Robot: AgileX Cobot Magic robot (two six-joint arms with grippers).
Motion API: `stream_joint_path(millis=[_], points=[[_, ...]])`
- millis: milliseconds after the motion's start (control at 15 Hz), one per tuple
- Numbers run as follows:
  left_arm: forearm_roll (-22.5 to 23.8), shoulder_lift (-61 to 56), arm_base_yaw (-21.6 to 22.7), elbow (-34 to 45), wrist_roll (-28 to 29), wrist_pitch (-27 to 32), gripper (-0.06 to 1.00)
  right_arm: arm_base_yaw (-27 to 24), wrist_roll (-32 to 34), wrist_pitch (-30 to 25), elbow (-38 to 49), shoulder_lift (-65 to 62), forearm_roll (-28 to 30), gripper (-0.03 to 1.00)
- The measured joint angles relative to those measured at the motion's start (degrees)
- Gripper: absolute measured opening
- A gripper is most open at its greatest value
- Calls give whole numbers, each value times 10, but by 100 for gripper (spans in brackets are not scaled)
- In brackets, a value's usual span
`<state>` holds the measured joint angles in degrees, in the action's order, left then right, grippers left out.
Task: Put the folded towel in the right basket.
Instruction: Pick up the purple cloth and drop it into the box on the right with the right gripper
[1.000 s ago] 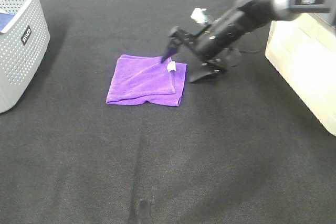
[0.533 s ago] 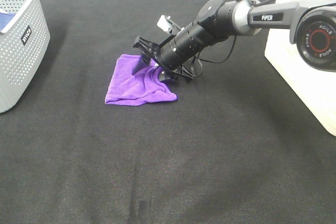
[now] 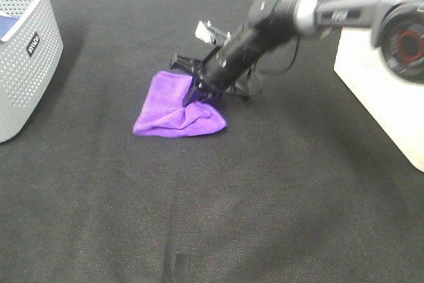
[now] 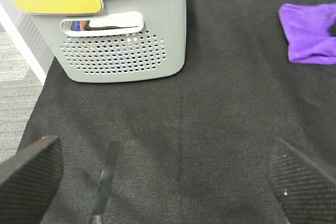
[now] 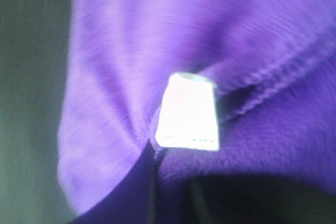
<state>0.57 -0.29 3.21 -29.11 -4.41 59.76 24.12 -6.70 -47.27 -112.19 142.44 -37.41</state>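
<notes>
purple towel [image 3: 169, 107], grey perforated basket [image 3: 26, 77]

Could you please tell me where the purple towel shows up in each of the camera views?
Exterior high: the purple towel lies just left of centre, bunched.
Left wrist: in the upper right corner.
Right wrist: close up, filling most of the picture.
Shared landmark: the grey basket, in the exterior and left wrist views only.

towel [image 3: 171, 105]: purple soft cloth, matt | table cover [image 3: 278, 203]: black rough weave | grey basket [image 4: 123, 56]: perforated plastic, smooth
</notes>
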Motion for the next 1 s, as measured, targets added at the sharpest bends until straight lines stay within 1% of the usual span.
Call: stream_joint_path(millis=[133,200,267,333,400,467,533,667,800,933,1000], points=[[0,0,0,0,0,0,99,-10,0,-69,-37,-61,26,6],[0,0,0,0,0,0,99,-29,5,-111,-81,-103,46,6],[0,0,0,0,0,0,99,-38,10,-126,-96,-117,53,6],[0,0,0,0,0,0,99,-70,20,-172,-137,-151,75,6],[0,0,0,0,0,0,99,-84,21,-189,-149,-158,81,6],[0,0,0,0,0,0,99,-112,24,-210,-179,-172,94,6],[0,0,0,0,0,0,99,-148,27,-216,-205,-190,110,6],[0,0,0,0,0,0,99,-217,29,-217,-222,-233,147,6],[0,0,0,0,0,0,99,-289,26,-220,-224,-265,216,6],[0,0,0,0,0,0,99,-337,-1,-221,-224,-271,272,6],[0,0,0,0,0,0,99,-355,-16,-222,-215,-269,285,6]])
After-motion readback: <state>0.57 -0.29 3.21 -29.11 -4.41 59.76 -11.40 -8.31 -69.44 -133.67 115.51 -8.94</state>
